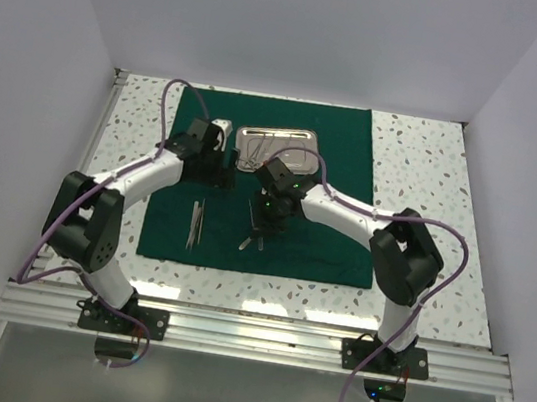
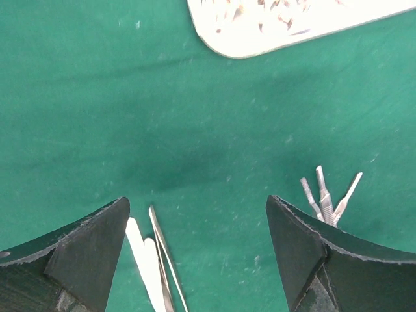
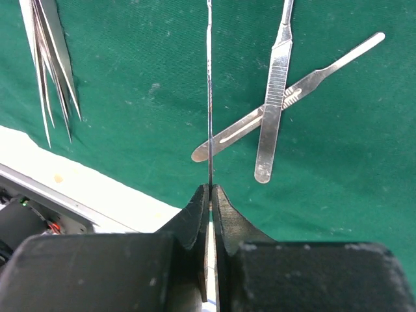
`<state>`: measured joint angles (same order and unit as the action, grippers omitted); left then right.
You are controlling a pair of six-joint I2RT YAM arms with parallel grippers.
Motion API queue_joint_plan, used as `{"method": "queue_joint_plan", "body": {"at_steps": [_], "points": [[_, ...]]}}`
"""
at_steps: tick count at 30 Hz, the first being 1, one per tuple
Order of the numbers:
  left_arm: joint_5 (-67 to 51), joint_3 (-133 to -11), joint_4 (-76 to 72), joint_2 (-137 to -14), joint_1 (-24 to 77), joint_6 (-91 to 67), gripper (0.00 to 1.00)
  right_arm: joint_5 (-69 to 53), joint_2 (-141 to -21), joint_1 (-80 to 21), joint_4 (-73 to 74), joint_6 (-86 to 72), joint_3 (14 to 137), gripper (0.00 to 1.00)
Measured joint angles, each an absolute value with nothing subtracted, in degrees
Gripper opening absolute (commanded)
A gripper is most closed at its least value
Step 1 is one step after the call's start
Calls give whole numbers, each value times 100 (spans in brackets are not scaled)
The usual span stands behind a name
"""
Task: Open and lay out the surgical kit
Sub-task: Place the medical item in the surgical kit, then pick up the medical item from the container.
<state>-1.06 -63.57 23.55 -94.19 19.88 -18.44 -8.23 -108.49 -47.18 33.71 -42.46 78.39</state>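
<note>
The surgical kit's dark green cloth [image 1: 325, 230] lies spread flat on the table. Its steel tray [image 1: 277, 147] sits at the back of the cloth, and the tray's corner [image 2: 292, 23] shows in the left wrist view. My left gripper [image 2: 198, 201] hangs open above bare cloth near the tray, with nothing between its fingers. Tweezers [image 2: 156, 260] lie below its left finger. My right gripper [image 3: 210, 188] is shut on a slim silver instrument [image 3: 209, 97], seen edge-on and pointing away. Two crossed flat silver handles [image 3: 273, 110] lie just right of it on the cloth.
The cloth's near edge and the white speckled table [image 3: 78, 188] show just left of my right gripper. Tweezers [image 1: 194, 222] lie on the cloth's near left part. Both arms reach over the cloth, the left gripper [image 1: 214, 163] behind the right gripper [image 1: 264, 229].
</note>
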Motion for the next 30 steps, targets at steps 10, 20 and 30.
{"method": "queue_joint_plan", "body": {"at_steps": [10, 20, 30], "points": [[97, -7472, 2418, -9642, 1988, -1844, 99, -858, -11137, -4720, 3577, -4027, 8005, 64], [99, -9583, 2331, -11262, 1988, -1712, 94, -32, -10755, -4665, 4707, -3328, 9089, 64], [628, -11384, 2600, -13388, 2215, -1520, 93, 666, -9166, -3489, 5686, -2915, 9441, 64]]}}
